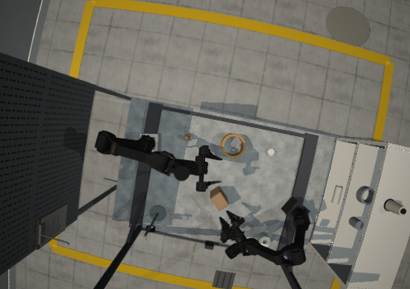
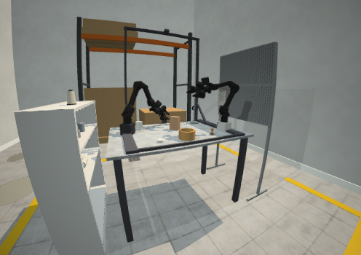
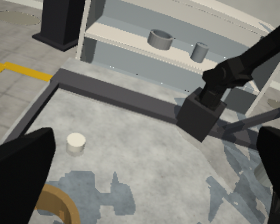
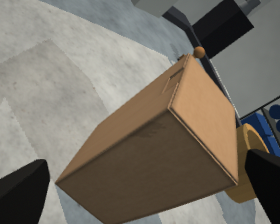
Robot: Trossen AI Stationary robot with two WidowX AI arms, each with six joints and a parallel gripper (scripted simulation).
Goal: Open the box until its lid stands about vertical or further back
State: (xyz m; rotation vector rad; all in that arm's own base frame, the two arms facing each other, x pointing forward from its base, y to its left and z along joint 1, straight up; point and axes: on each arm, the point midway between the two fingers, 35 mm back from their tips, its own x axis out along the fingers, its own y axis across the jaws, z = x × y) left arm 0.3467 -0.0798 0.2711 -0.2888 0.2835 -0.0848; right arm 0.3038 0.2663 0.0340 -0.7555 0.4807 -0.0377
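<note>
Two grippers stand over the table (image 1: 269, 180) (image 2: 145, 135) (image 3: 126, 140) (image 4: 86, 70), both released, their fingers spread with nothing between them. My right gripper (image 1: 227, 215) (image 2: 167, 116) (image 4: 149, 165) is near the paper carton (image 1: 219, 198) (image 2: 175, 123) (image 4: 146, 155), and its wrist view has the carton large between the two fingers, apart from the camera. I see the carton standing upright, lid (image 4: 206, 107) up, thumb notch (image 4: 173, 81) at the top edge of one wall. My left gripper (image 1: 221, 171) (image 2: 190, 92) (image 3: 157, 137) hangs above the table, off the carton's other side; its wrist view leaves the carton out.

A wooden-coloured ring (image 1: 222, 146) (image 2: 187, 135) (image 3: 59, 198) (image 4: 241, 192) sits on the mottled grey surface, with a white disc (image 1: 270, 152) (image 2: 160, 140) (image 3: 76, 143) and a small orange-brown piece (image 1: 188, 137) (image 2: 212, 131) (image 4: 199, 52) farther out on opposite sides of it. Beyond the table's ends I have a pale shelf unit (image 1: 397, 176) (image 2: 54, 159) and a dark perforated panel (image 1: 41, 126) (image 2: 251, 82); yellow tape (image 1: 231, 21) (image 2: 316, 193) (image 3: 26, 70) marks the tiled floor.
</note>
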